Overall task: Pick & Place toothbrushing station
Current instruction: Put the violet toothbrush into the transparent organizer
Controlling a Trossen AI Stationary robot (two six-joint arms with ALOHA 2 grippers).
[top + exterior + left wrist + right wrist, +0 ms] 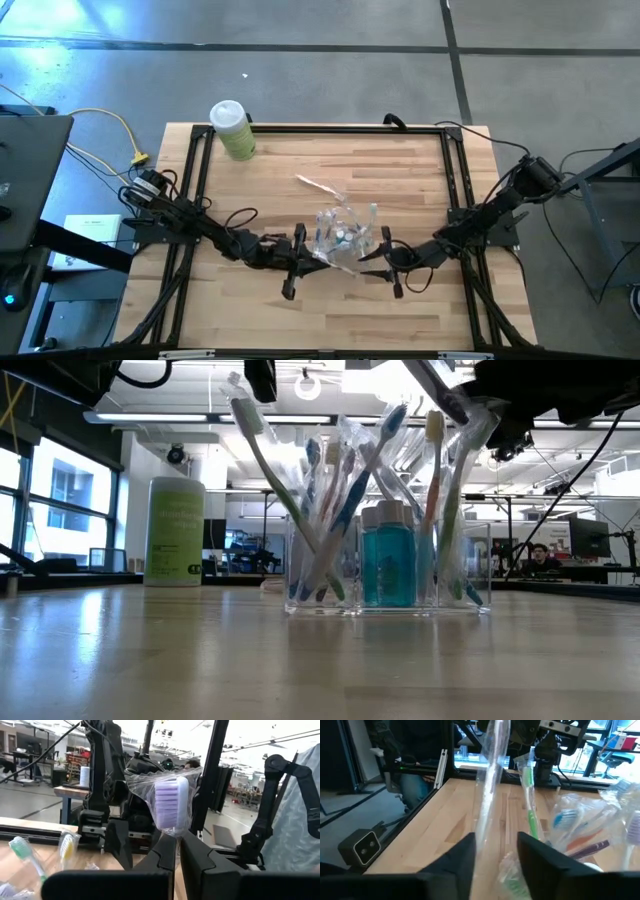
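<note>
I had both arms in low over the light wood surface [260, 300], meeting at the clear plastic organiser [388, 565], which sat on the surface a bit nearer the front edge than the middle. It was packed w/ wrapped toothbrushes [330, 500] standing tilted in its compartments, plus a teal bottle w/ a clear cap [387, 555] upright in the centre compartment.

Left end effector [297, 262] was just left of the organiser, fingers pressed together and pinching a plastic-wrapped toothbrush w/ a purple bristle head [171, 802]; the head stood upright above the fingertips [165, 852] in the left wrist view.

Right end effector [388, 265] was just right of the organiser, fingers partly spread either side of a clear-wrapped brush [490, 785] rising between them. Couldn't tell if the pads touched it.

One more wrapped toothbrush [318, 186] lay flat on the surface behind the organiser. A pale green canister w/ a white lid [233, 130] stood upright well beyond the organiser, at the far left corner. A person [540, 557] sat in the room past the surface.
</note>
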